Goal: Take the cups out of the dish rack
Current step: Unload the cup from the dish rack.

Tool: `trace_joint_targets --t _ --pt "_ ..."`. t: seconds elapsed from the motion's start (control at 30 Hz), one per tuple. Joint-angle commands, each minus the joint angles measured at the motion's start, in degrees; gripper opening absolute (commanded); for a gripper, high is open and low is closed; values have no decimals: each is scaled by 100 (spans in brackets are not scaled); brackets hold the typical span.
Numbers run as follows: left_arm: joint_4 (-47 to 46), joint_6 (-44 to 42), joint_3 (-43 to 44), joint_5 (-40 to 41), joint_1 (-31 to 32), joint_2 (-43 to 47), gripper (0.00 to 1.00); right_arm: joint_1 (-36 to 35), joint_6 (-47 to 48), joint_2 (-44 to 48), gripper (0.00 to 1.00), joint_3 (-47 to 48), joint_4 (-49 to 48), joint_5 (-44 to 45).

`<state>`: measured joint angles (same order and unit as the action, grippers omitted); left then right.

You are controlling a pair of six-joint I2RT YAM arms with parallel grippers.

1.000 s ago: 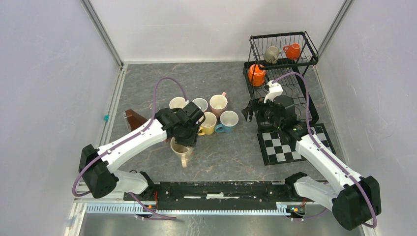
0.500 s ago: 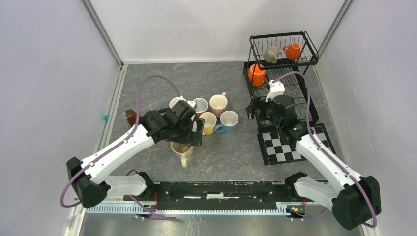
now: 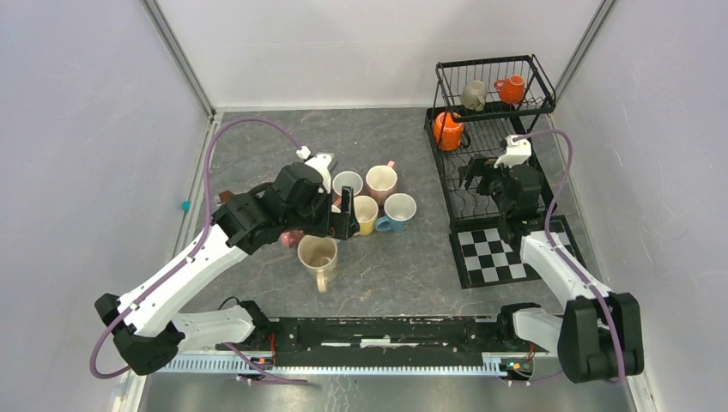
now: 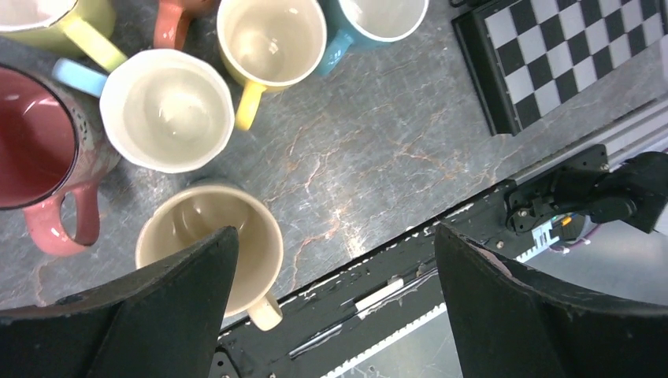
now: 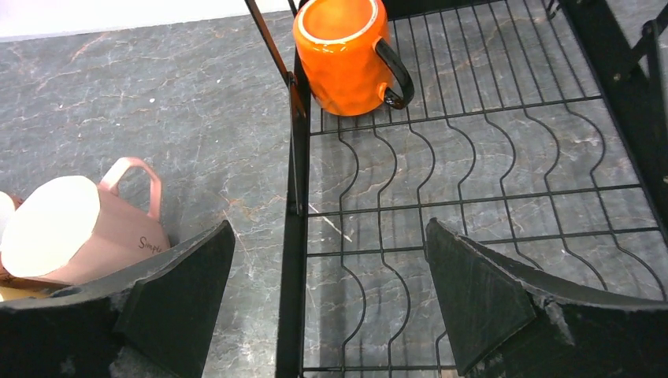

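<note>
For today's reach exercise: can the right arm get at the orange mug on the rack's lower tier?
Probably yes: the open right end effector faces the orange mug across bare rack wire.

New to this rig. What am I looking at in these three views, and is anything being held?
Two robot arms are bolted at the table's near edge, each ending in a two-finger gripper. One picture looks down from above; the other two come from cameras on the wrists, the dark shapes at the bottom being the fingers. The left gripper is open and empty above a cream mug among other mugs. The right gripper is open and empty over the dish rack, near an orange mug.
</note>
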<state>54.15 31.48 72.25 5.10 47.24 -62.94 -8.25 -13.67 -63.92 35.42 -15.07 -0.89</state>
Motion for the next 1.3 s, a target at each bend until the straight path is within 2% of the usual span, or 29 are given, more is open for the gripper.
trace_joint_targets --t 0.0,0.17,0.33,0.5,0.73,0.83,0.93,1.1,1.27 --pt "-461 -472 284 -264 -62 13 100 429 -236 -454 98 -377 -2011 -1067" --pt "-593 -553 303 -411 -102 -6 100 1070 -1075 -1291 98 -629 -3777 -1902" --pt "-640 -659 324 -466 -147 -45 100 1438 -2264 -2363 92 -495 -5369 -2533" --pt "-669 -730 334 -484 -191 -34 100 1499 -2704 -3122 86 -81 -5485 -2555" --pt "-696 -724 327 -654 -233 -61 100 1655 -3623 -4044 73 289 -6330 -2486" --pt "-695 -740 320 -642 -242 -52 100 1704 -3988 -4385 63 474 -6529 -2422" --pt "-704 -749 332 -658 -266 -73 100 1710 -4123 -4586 46 687 -6404 -2319" --pt "-763 -740 318 -764 -286 -120 100 1708 -4126 -4804 35 1042 -5987 -2080" --pt "-818 -747 308 -819 -297 -191 100 1712 -4142 -5022 16 1512 -5287 -1796"
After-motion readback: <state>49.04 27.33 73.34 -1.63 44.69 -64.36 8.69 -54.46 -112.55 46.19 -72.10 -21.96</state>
